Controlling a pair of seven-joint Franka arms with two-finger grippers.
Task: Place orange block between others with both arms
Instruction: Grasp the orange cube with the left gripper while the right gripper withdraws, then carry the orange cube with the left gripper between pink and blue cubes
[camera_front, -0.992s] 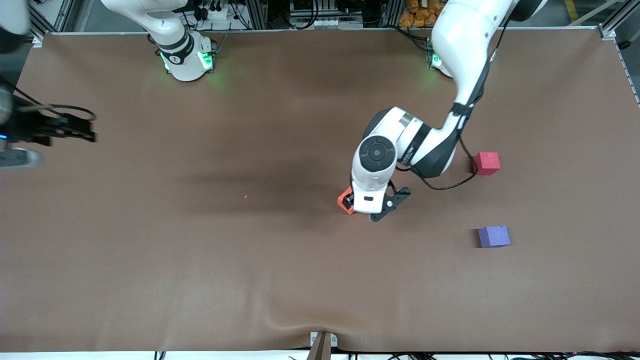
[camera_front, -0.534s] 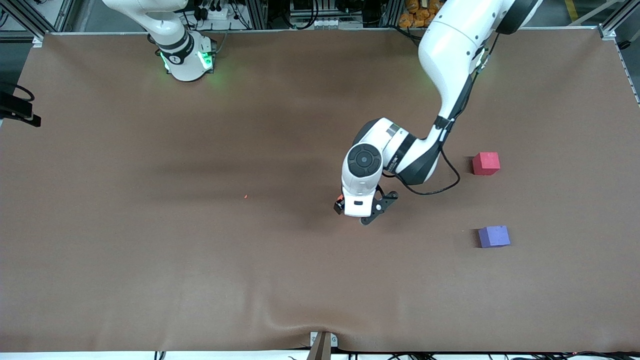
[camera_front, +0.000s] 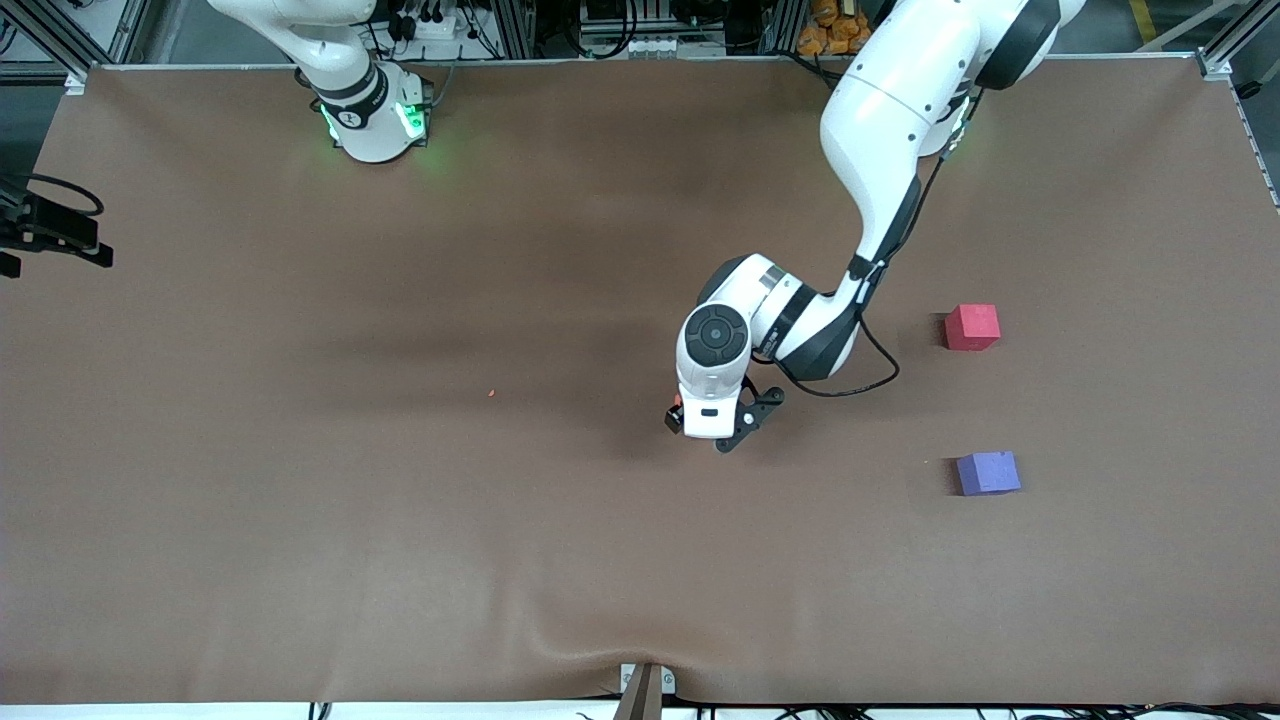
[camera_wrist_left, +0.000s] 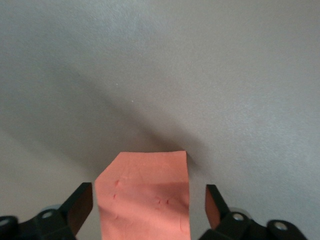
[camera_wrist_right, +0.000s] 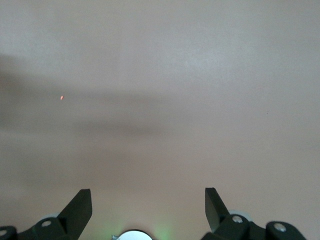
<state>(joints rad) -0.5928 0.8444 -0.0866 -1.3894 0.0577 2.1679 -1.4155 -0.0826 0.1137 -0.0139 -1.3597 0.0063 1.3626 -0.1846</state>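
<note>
The left gripper (camera_wrist_left: 148, 210) is low over the middle of the table (camera_front: 300, 520), and the orange block (camera_wrist_left: 145, 200) sits between its two fingers (camera_wrist_left: 80, 205). In the left wrist view there is a gap on each side of the block, so the jaws are spread and do not press it yet; the block seems to rest on the table, not lifted. In the front view the wrist of the left arm covers nearly all of the block, only a small orange edge (camera_front: 677, 402) shows beside the gripper body. The red-pink cube (camera_front: 972, 326) and the purple cube (camera_front: 988, 472) stand toward the left arm's end of the table, well apart from the orange block, the purple one nearer to the front camera, w/ a free gap between them. The right gripper (camera_wrist_right: 148, 210) is over the edge of the table at the right arm's end, fingers spread wide and nothing between them; this arm waits. A tiny orange crumb (camera_front: 491, 393) lies on the table near the middle. As a judgement, the task is approx. at its half or earlier: the block is reached but not grasped, and still left is to close, lift, carry it and set it down in the gap between the two cubes.
</note>
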